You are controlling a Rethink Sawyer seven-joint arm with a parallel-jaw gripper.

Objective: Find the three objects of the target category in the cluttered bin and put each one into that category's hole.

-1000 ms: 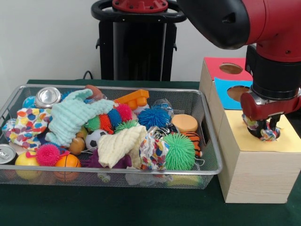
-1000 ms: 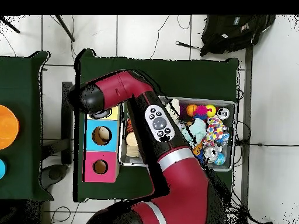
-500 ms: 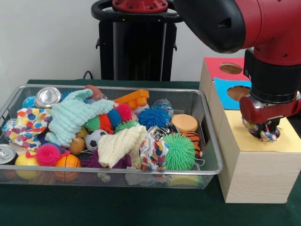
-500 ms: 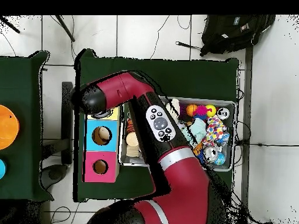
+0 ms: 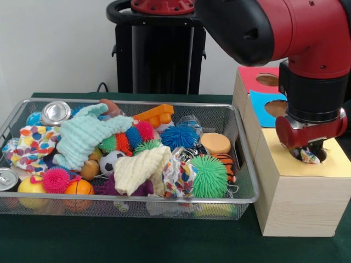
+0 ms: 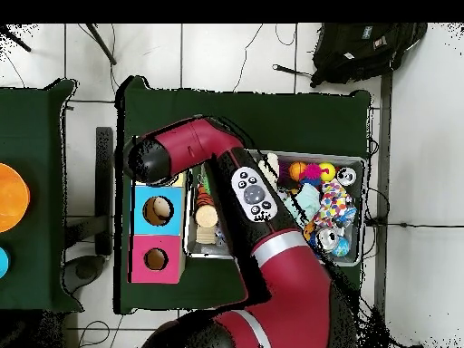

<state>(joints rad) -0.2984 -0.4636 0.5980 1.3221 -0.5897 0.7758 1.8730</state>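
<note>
a red robot arm's pincer (image 5: 310, 153) reaches straight down into the hole of the yellow-topped box (image 5: 285, 164), a crumpled patterned cloth (image 5: 308, 158) directly beneath its tips at the hole's mouth; it still grips the cloth.

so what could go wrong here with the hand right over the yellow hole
1. The crumpled patterned item sits half in the yellow hole under the hand; it could snag on the rim and stay perched instead of dropping.
2. The hand has not let go yet, so lifting may drag the item back out.
3. The hand sits very low over the wooden box; a sideways move now might scrape its yellow top.
</note>
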